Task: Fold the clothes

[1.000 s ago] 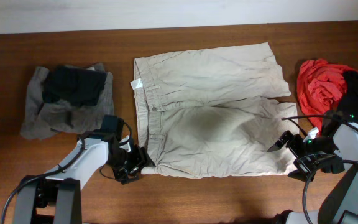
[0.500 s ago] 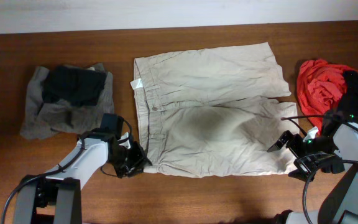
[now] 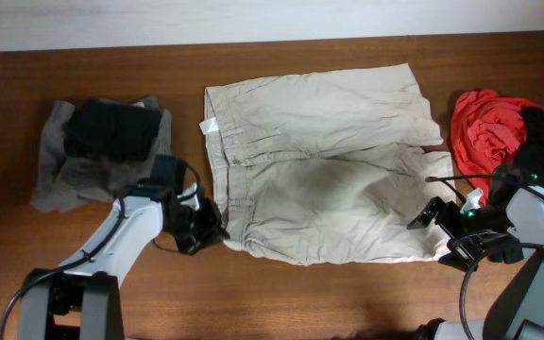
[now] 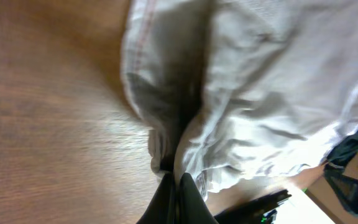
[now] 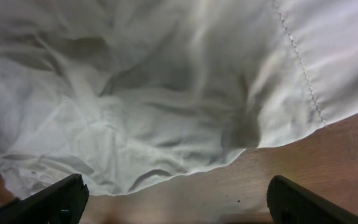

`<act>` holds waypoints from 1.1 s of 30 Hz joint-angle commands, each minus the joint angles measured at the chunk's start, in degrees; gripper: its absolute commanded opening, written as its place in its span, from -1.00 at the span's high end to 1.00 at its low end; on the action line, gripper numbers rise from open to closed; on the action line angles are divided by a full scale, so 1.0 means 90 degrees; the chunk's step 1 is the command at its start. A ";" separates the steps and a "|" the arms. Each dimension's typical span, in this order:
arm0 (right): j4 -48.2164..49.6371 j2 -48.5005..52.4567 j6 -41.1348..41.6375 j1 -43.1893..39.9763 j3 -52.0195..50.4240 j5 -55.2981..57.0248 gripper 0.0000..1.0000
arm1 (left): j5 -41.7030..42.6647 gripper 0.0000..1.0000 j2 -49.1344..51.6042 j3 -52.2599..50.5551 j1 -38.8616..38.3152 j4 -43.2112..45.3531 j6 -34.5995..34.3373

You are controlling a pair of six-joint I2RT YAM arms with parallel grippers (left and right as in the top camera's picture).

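Beige khaki shorts [image 3: 319,170], wrinkled, flat, one corner in left pincer [image 3: 213,229].

We can read no text, brand, number or sign in any of the three views. The only label we find is a small white tag [image 3: 208,126] at the waistband edge of the khaki shorts [image 3: 329,142], left of centre in the upper half of the overhead frame. It is too small for us to make out any print on it.
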 commanded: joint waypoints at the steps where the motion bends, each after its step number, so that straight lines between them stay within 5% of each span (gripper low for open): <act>1: 0.0131 -0.0240 -0.0661 -0.0049 -0.0029 -0.0393 -0.94 | -0.0209 0.99 -0.0243 0.0529 -0.0005 -0.0153 0.0238; 16: 0.0063 -0.0338 0.0015 -0.1268 -0.0185 0.0265 -0.98 | -0.0430 0.99 -0.0294 0.0823 -0.0005 -0.0359 0.0304; 23: 0.0593 -0.0338 0.0032 -0.2106 -0.0869 0.0092 -0.98 | -0.0486 0.99 -0.0294 0.0823 -0.0005 -0.0359 0.0304; 33: 0.1819 -0.0338 0.0039 -0.2174 -0.1717 -0.0578 -0.99 | -0.0522 0.99 -0.0294 0.0823 -0.0007 -0.0364 0.0299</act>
